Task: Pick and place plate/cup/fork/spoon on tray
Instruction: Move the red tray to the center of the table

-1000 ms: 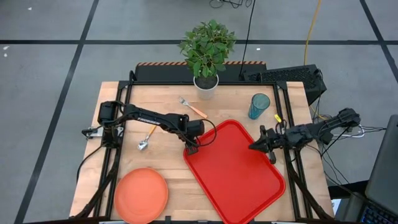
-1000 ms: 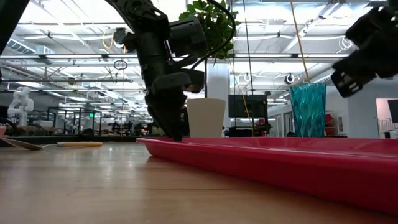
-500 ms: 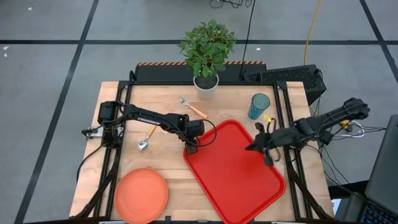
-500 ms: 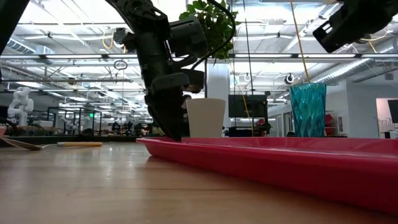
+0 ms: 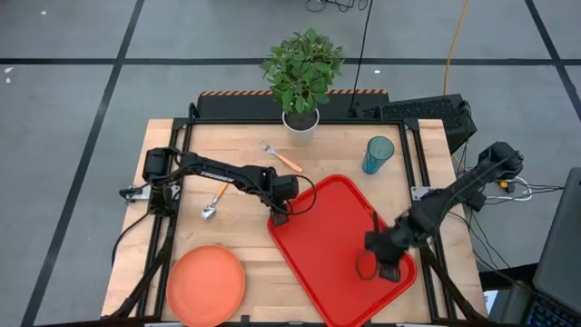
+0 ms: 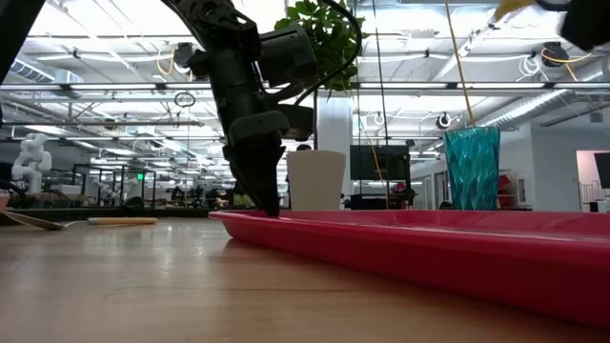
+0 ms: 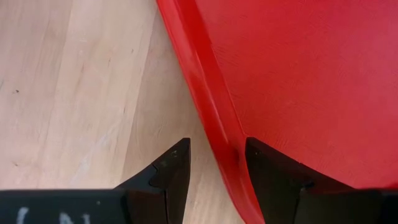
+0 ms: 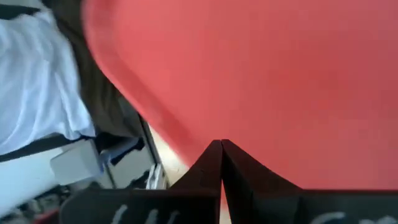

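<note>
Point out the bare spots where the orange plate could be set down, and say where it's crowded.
The large red plastic tray is bare across its middle and far half. Its left rim is straddled by the left gripper, and the shut right gripper hovers over its near right corner. Bare wood lies between the round orange plate and the tray. It is crowded around the orange-handled fork and spoon.

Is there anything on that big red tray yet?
No dishes lie on the red tray. The right tool hangs over its near right part, hiding a small patch; the left tool straddles its rim.
</note>
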{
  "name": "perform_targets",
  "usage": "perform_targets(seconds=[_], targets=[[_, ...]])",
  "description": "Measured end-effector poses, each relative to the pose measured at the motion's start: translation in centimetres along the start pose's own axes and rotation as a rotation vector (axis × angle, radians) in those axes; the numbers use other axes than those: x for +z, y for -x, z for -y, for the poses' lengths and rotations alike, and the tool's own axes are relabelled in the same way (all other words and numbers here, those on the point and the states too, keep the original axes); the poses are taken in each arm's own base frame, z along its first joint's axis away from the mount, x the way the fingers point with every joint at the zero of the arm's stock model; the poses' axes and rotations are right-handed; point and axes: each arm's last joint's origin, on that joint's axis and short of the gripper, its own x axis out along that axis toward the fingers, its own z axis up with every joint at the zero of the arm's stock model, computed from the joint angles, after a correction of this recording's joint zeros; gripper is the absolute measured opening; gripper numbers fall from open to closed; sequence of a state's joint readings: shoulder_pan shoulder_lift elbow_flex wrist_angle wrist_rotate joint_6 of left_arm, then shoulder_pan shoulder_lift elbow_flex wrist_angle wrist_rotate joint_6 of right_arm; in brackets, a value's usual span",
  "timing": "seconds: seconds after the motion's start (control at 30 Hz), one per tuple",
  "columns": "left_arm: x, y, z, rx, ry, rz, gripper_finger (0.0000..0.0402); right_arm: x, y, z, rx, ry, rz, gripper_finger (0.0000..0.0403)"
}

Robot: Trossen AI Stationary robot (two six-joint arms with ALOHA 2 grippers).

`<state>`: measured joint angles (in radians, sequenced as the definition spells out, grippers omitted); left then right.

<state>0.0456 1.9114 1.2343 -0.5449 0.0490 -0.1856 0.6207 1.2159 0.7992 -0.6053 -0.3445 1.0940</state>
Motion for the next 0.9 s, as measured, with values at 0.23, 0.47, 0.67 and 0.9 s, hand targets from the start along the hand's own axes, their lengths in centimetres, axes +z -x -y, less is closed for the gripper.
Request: perform_targets(seconds=[0.23, 0.47, 0.67, 0.9], targets=[[0.2, 0.0, 0.0, 0.021, -0.04, 0.022, 0.0157, -2.0, -2.7, 0.0, -0.116, -0.248, -0.061, 0.0], [0.2, 0.0, 0.1, 0.021, -0.079, 0.021, 0.0157, -4.4, -4.6, 0.6, -0.222, -0.452, -0.102, 0.0], [0.1, 0.0, 0.1, 0.021, -0.105, 0.02, 0.0157, -6.2, -5.2, 0.4, -0.264, -0.579, -0.081, 0.0], [0.0, 0.0, 0.8, 0.017, -0.151, 0.016, 0.0157, -6.9, -5.3, 0.4, -0.276, -0.609, 0.052, 0.0]])
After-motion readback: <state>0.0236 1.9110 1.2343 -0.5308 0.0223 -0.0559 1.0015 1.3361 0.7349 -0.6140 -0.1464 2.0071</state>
